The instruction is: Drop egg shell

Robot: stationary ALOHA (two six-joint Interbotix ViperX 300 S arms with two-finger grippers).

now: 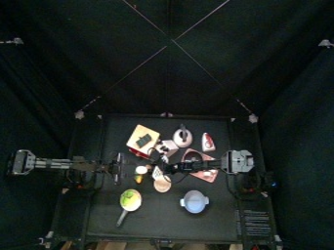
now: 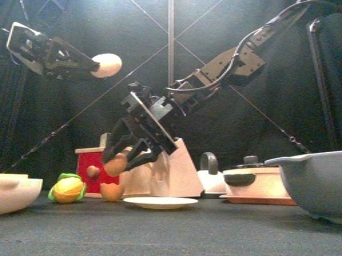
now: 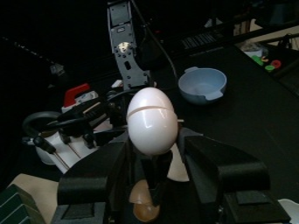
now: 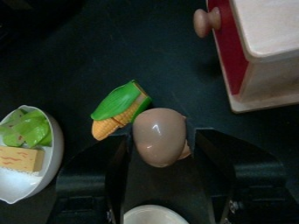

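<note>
My right gripper (image 4: pixel 163 162) is shut on a brown egg shell (image 4: pixel 160 136). In the front view this gripper (image 2: pixel 131 155) hangs tilted above the table's middle, with the brown egg shell (image 2: pixel 122 160) at its tips, left of a white plate (image 2: pixel 160 203). High at the left, my left gripper (image 2: pixel 83 66) is shut on a white egg (image 2: pixel 106 65). In the left wrist view the white egg (image 3: pixel 152 118) stands upright between the jaws, with the right arm (image 3: pixel 126 48) beyond it.
A green and orange toy corn (image 4: pixel 121 109), a white bowl of food (image 4: pixel 24 149) and a red and wooden box (image 4: pixel 260 48) lie under the right gripper. A blue bowl (image 3: pixel 201 83) stands farther off. A grey bowl (image 2: pixel 310 180) sits front right.
</note>
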